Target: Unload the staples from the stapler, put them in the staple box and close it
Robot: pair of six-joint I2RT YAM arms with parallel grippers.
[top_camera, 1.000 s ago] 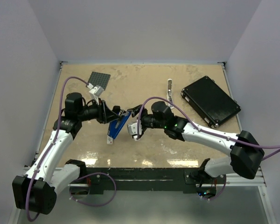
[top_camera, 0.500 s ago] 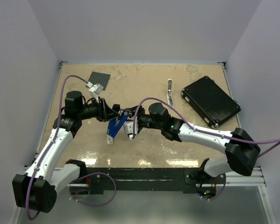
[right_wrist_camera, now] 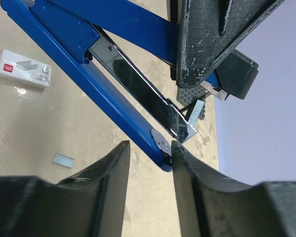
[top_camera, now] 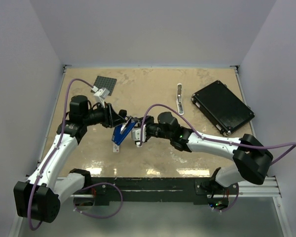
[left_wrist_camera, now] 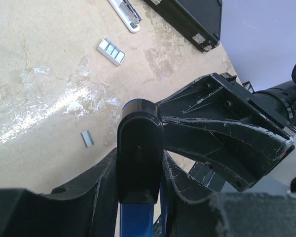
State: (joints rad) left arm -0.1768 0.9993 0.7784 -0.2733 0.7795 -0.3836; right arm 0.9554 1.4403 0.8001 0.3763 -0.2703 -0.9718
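Note:
The blue and black stapler [top_camera: 122, 132] stands hinged open and tilted above the table's middle left. My left gripper [top_camera: 117, 119] is shut on its black upper end [left_wrist_camera: 139, 148], with blue showing below the fingers [left_wrist_camera: 106, 177]. In the right wrist view the blue base [right_wrist_camera: 113, 98] and the silvery inner rail [right_wrist_camera: 138, 89] run diagonally. My right gripper [right_wrist_camera: 150, 145] is open, and the base's front tip sits just at its fingertips, against the right finger [right_wrist_camera: 180, 153]. One short grey strip of staples [left_wrist_camera: 88, 138] [right_wrist_camera: 63, 159] lies loose on the table.
A flat black box [top_camera: 222, 106] lies at the back right, with a slim silver tool [top_camera: 179, 98] beside it. A grey studded plate [top_camera: 104, 84] sits at the back left. A white staple box [right_wrist_camera: 23, 69] and a small white block [left_wrist_camera: 111, 51] lie near the stapler.
My right gripper has moved left up to the stapler's front end and its jaws have narrowed. The left gripper has kept its hold, shifting only slightly.

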